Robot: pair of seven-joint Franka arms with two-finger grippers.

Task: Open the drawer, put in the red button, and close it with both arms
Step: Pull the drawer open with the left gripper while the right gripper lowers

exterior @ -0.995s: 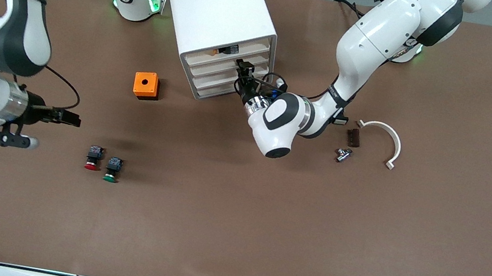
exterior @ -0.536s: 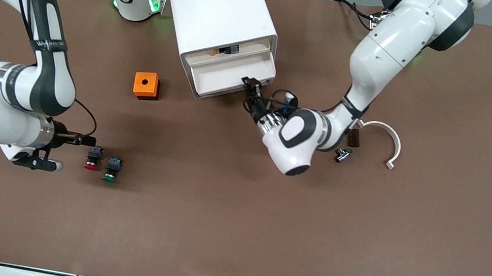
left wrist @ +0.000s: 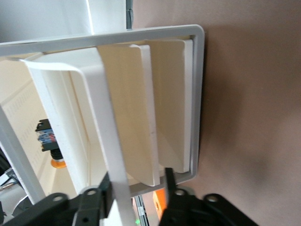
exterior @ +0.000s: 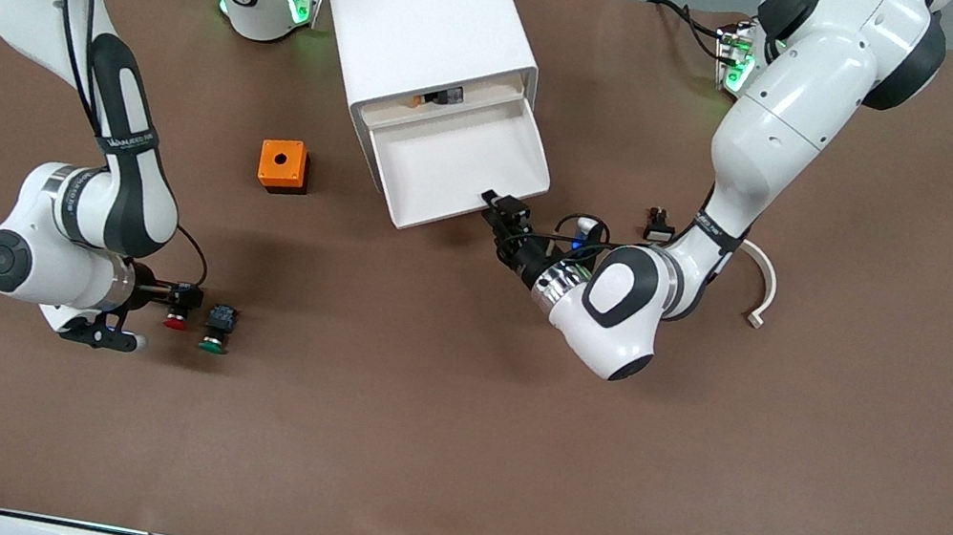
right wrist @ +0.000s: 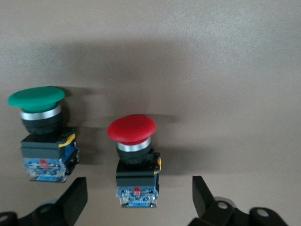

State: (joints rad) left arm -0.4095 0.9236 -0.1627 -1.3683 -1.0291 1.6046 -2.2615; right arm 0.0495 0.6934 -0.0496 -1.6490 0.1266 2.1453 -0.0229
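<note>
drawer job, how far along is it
Done: the drawer is pulled well out of the cabinet, the left tool opening at its front edge. In hand: the right tool is open around the red button's body, not yet closed, with the green button beside it. Left: grasp the red button, carry it into the drawer, then close it with both arms.

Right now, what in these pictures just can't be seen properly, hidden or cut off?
- Front view: the right gripper covers part of the red button.
- Front view: the small dark item in the slot above the open drawer is too small to identify.
- Left wrist view: the left gripper is cut off by the frame edge, open at the drawer's front.
</note>
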